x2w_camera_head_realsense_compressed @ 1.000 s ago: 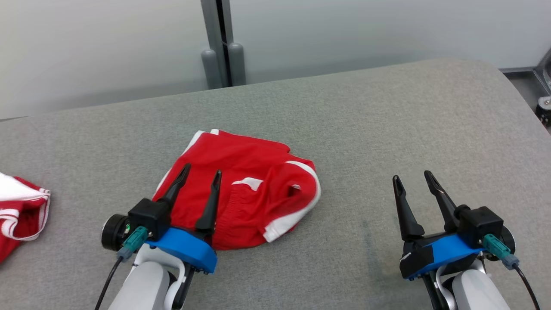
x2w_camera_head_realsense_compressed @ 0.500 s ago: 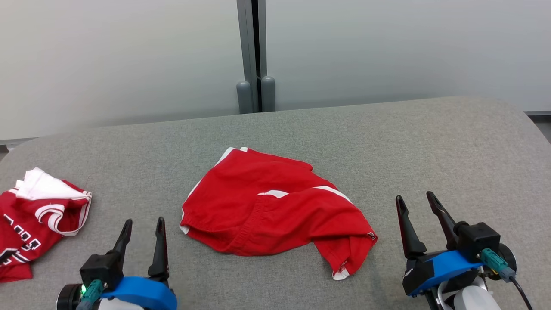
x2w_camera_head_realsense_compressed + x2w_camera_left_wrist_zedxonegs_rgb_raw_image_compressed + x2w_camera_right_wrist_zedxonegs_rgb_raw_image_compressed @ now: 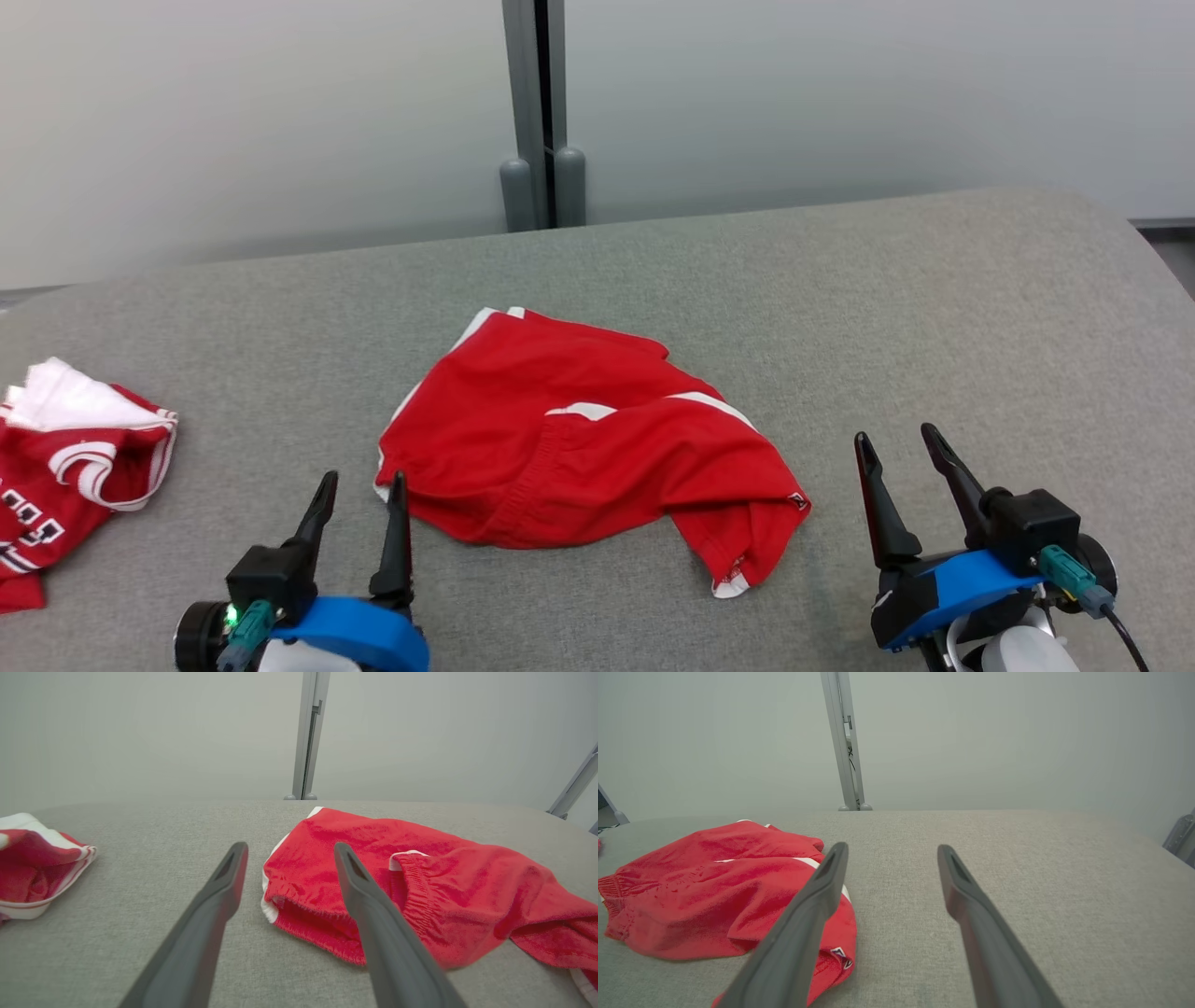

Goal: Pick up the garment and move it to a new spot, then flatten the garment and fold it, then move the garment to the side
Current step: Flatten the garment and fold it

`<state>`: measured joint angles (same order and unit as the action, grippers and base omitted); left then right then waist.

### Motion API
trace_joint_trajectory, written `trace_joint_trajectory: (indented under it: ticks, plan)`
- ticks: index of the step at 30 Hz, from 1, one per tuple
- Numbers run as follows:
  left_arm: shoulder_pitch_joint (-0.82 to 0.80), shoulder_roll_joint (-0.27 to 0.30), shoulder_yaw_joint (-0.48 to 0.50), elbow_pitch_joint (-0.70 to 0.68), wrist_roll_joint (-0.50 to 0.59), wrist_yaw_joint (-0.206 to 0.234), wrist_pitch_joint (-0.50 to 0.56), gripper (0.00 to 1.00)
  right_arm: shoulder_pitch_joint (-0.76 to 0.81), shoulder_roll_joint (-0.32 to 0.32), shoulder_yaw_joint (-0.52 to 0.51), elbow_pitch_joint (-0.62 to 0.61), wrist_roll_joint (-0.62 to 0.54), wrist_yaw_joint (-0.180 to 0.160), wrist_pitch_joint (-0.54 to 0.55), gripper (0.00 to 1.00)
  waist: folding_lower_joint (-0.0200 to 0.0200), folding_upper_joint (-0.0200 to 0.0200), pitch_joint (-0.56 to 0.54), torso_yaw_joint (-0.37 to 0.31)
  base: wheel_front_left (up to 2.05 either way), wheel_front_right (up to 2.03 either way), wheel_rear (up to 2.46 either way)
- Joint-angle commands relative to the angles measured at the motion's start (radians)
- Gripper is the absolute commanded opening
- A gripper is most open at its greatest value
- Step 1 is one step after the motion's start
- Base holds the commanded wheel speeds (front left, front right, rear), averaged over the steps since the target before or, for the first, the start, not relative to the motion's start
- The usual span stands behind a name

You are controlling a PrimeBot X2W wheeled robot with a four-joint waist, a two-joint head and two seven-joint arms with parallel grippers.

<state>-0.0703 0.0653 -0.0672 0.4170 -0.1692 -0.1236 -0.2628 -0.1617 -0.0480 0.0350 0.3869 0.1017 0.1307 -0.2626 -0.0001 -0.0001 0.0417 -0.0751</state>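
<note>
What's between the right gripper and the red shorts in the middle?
Nothing: only bare grey surface separates the right gripper from the red shorts. The head view shows that gap best.

Red garment [image 3: 579, 448] with white trim on grey table [image 3: 887, 308].

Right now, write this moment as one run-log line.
left gripper: open, empty | right gripper: open, empty | red shorts: crumpled on grey surface, not folded
</note>
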Motion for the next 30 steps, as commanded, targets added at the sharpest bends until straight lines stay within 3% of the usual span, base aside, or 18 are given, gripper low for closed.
trace_joint_trajectory:
  ticks: [1,11,20,30]
  plan:
    - [-0.043,-0.004,-0.033,0.010,-0.018,-0.008,-0.003,1.00,-0.013,-0.004,0.004,-0.009,-0.002,0.000,-0.003,1.00,0.0001,0.0001,0.024,-0.015,0.00,0.00,0.00]
    - [-0.282,0.058,-0.337,0.158,-0.305,-0.007,0.014,1.00,-0.030,-0.004,0.012,-0.037,0.007,0.000,-0.003,1.00,0.0001,0.0001,0.128,-0.111,0.00,0.00,0.00]
    - [-0.388,0.097,-0.407,0.270,-0.494,-0.008,0.103,1.00,-0.028,-0.004,0.016,-0.061,0.021,0.000,-0.003,1.00,0.0001,0.0001,0.167,-0.148,0.00,0.00,0.00]
    - [-0.405,0.127,-0.501,0.271,-0.688,-0.008,0.198,1.00,-0.032,-0.004,0.021,-0.062,0.027,0.000,-0.003,1.00,0.0001,0.0001,0.179,-0.147,0.00,0.00,0.00]
